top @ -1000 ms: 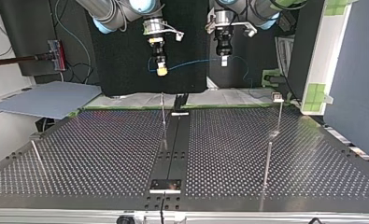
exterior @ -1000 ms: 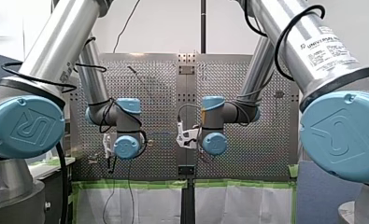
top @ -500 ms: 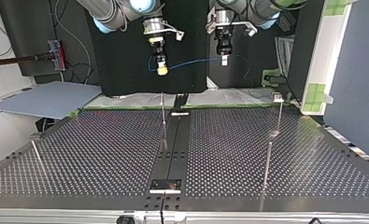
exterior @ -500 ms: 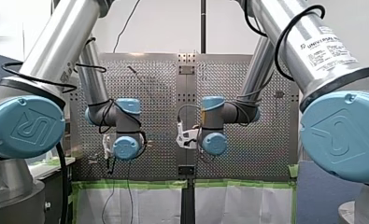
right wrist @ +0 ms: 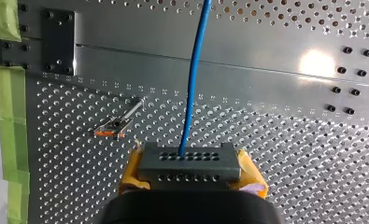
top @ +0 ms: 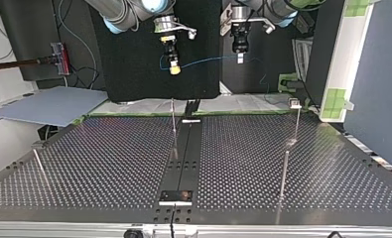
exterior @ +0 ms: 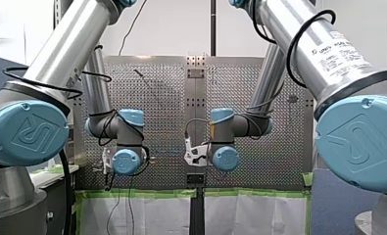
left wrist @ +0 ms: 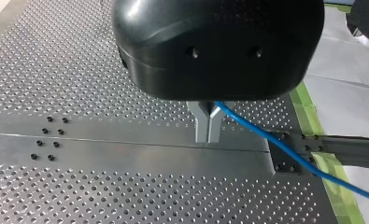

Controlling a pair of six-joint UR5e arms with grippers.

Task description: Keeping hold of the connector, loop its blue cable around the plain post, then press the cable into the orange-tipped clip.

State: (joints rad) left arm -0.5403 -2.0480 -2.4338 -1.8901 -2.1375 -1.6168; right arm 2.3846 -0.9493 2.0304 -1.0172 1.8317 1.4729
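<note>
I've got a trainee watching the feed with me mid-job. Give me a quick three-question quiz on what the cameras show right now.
1. True or false: my right gripper holds the connector between its yellow pads.
2. Where does my left gripper grip the blue cable? A) at the connector B) further along the cable, away from the connector C) nowhere
3. Short answer: is the cable pressed into the orange-tipped clip yet?
Key: 1 true; 2 B; 3 no, it runs past the clip, apart from it.
</note>
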